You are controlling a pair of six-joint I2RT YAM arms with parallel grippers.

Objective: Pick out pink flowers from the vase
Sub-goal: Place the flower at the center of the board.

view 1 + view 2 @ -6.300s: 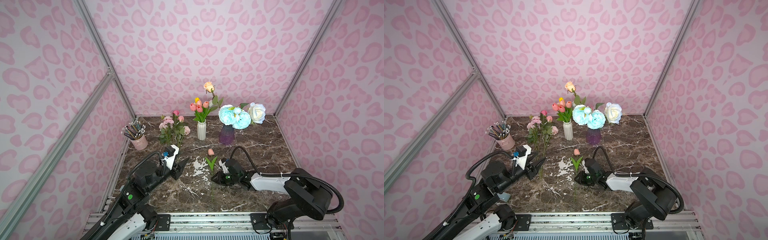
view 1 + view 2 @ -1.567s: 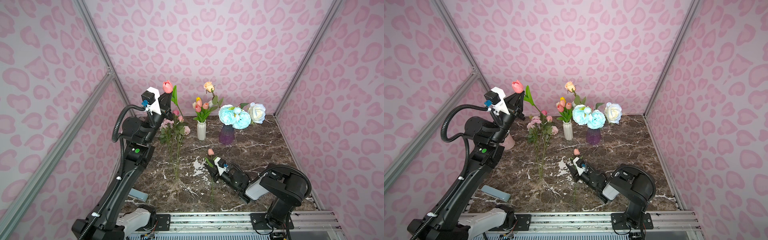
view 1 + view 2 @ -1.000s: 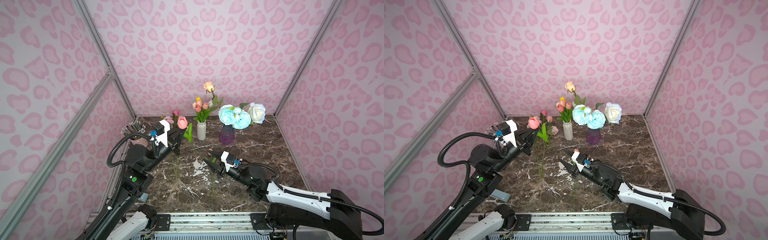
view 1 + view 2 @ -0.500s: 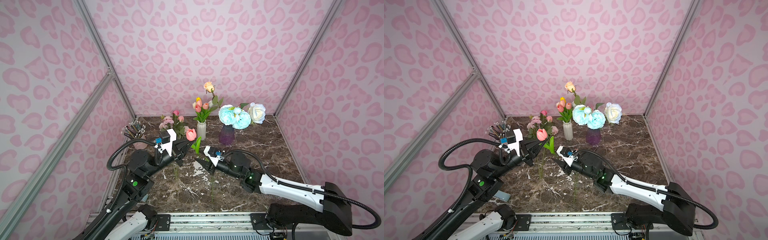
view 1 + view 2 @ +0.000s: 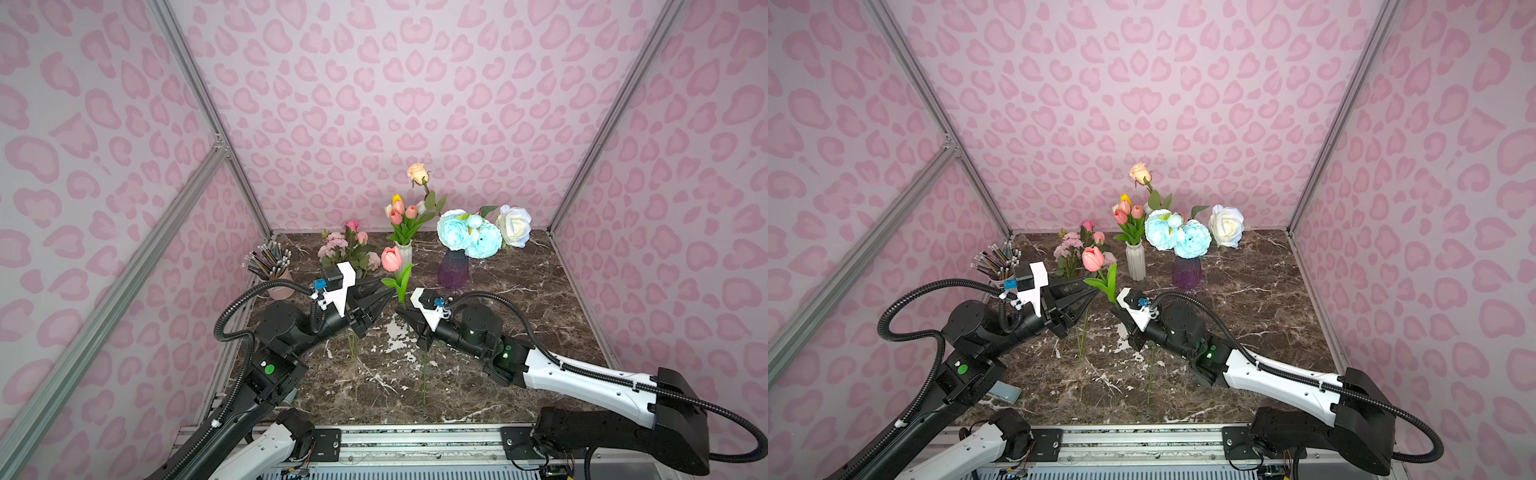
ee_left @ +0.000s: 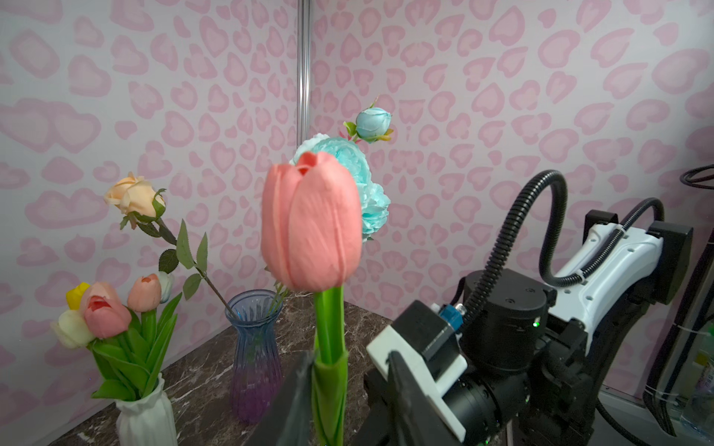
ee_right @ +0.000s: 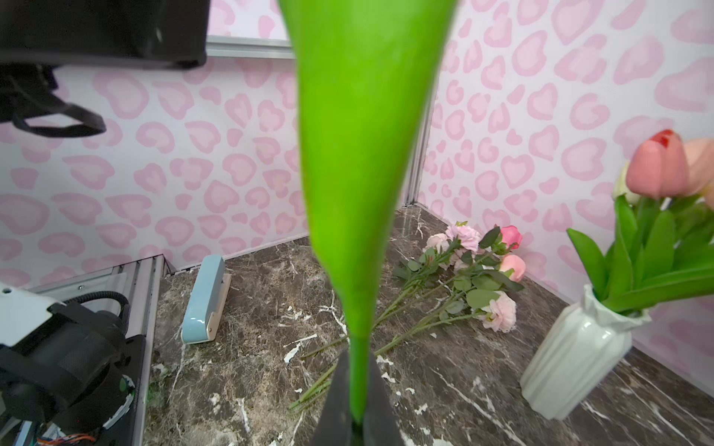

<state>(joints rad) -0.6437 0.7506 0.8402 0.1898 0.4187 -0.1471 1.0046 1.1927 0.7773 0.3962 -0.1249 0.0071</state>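
One tulip [image 6: 311,228] | right pincer [image 7: 358,365] clenched on its stem, plain only in right wrist view | left pincer [image 5: 389,296] released

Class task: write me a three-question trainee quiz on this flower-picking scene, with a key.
1. True or false: the right arm's jaws are shut on the stem of the salmon tulip.
2. Which vase holds the blue peonies? A white, B purple, C pink.
3. Fill in: the left arm's jaws stand ___ on either side of that stem.
Key: 1 true; 2 B, the purple vase; 3 open.
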